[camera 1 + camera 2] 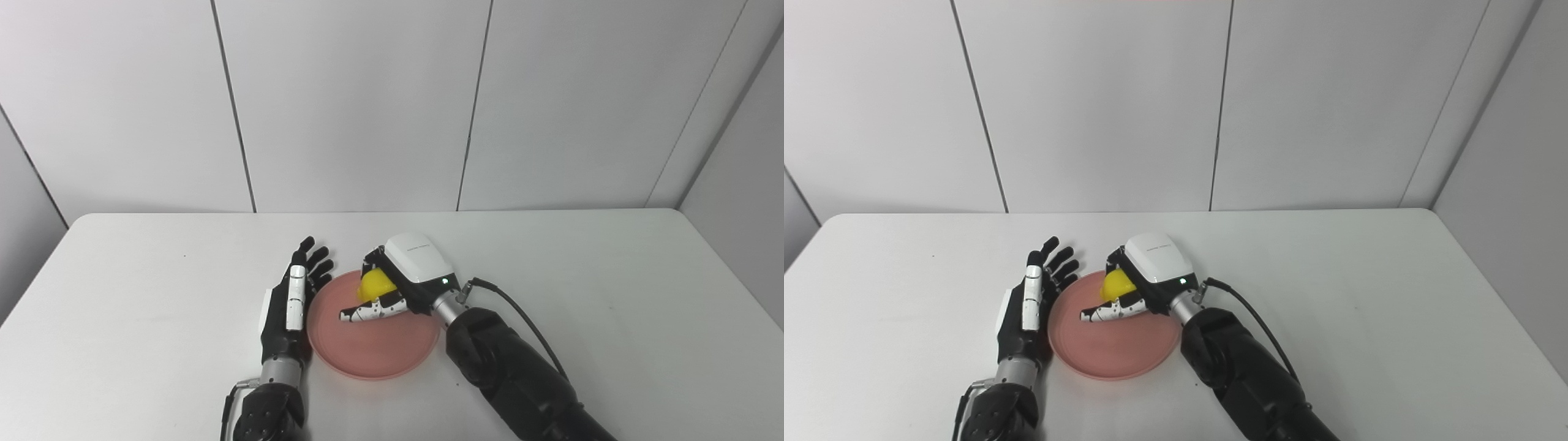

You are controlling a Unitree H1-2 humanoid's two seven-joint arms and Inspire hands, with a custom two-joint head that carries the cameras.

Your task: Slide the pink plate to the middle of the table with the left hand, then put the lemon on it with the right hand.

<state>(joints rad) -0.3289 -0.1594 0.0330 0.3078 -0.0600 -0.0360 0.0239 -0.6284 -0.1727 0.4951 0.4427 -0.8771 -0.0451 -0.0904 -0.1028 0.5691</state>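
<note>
Table: white table (pixel 122 318), bare apart from my two hands and the plate.
Left hand: my left hand (pixel 293 303) stands on edge at the plate's 9 o'clock side, fingers straight and spread, grasping nothing; it looks to be touching the rim or just beside it.
Pink plate: the pink plate (pixel 373 349) lies near the middle of the table, so I judge the sliding step done.
Lemon: the lemon (pixel 375 285) is clasped in my right hand over the plate's 12 o'clock part; I cannot tell whether it touches the plate yet.
Right hand: my right hand (pixel 398 282) has fingers curled around the lemon, thumb stretched below it over the plate.
Step in hand: placing the lemon.
Next move: I should lower it if needed, uncurl my fingers gently so it does not roll, then lift away.
Writing: small grey lettering on the right hand's white back cover, too small to read.
</note>
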